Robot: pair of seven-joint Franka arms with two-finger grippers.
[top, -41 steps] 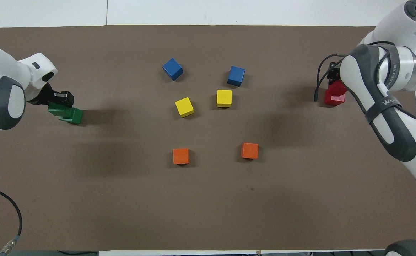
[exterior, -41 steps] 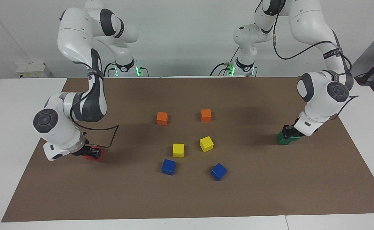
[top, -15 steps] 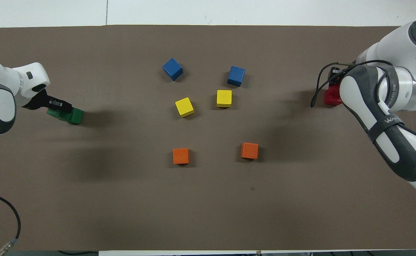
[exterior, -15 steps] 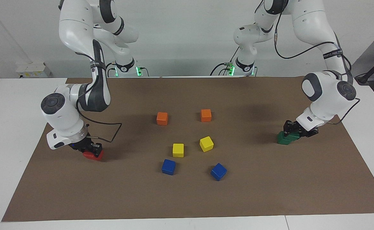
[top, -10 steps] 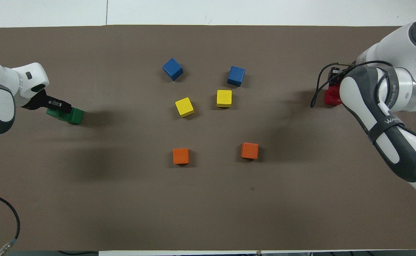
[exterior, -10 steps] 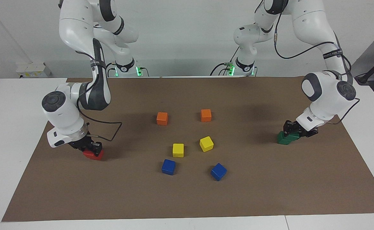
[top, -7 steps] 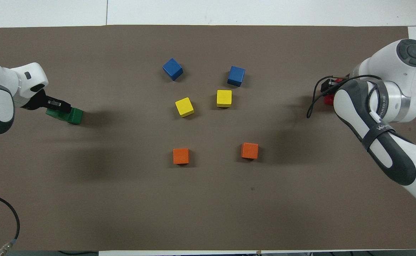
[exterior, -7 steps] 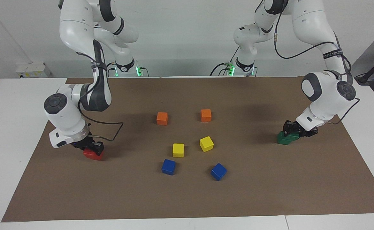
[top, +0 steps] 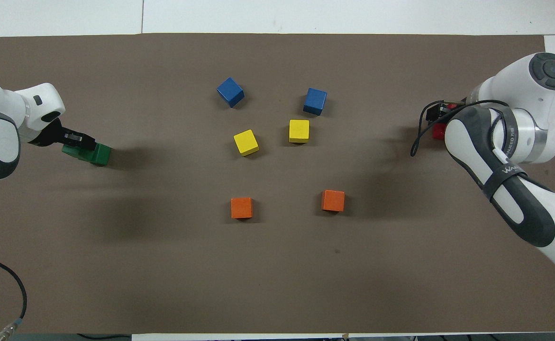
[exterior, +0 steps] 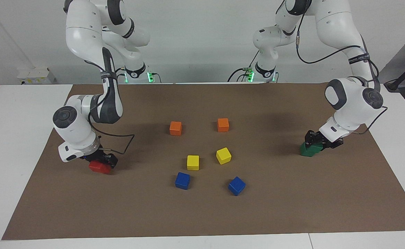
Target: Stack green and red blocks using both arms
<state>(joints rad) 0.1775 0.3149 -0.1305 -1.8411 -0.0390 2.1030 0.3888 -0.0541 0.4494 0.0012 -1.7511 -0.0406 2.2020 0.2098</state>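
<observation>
Two dark green blocks [exterior: 309, 149] sit at the left arm's end of the mat, one on the other and a little offset. In the overhead view they show as two green patches [top: 99, 154]. My left gripper [exterior: 314, 137] rests low on the upper green block; it also shows in the overhead view [top: 76, 139]. A red block [exterior: 99, 167] lies at the right arm's end of the mat. My right gripper [exterior: 105, 159] sits right on top of it. From overhead the right forearm hides most of the red [top: 438, 132]. I cannot make out a second red block.
Two orange cubes [exterior: 175, 128] [exterior: 223, 125], two yellow cubes [exterior: 193, 162] [exterior: 223, 155] and two blue cubes [exterior: 182, 180] [exterior: 236, 185] stand in the middle of the brown mat [exterior: 292, 207]. A loose cable [top: 16, 293] lies by the robots' edge.
The right arm's wrist has come down and swung toward the table's middle, its gripper staying on the red block. The left arm shifted slightly, and the green blocks look more squarely stacked.
</observation>
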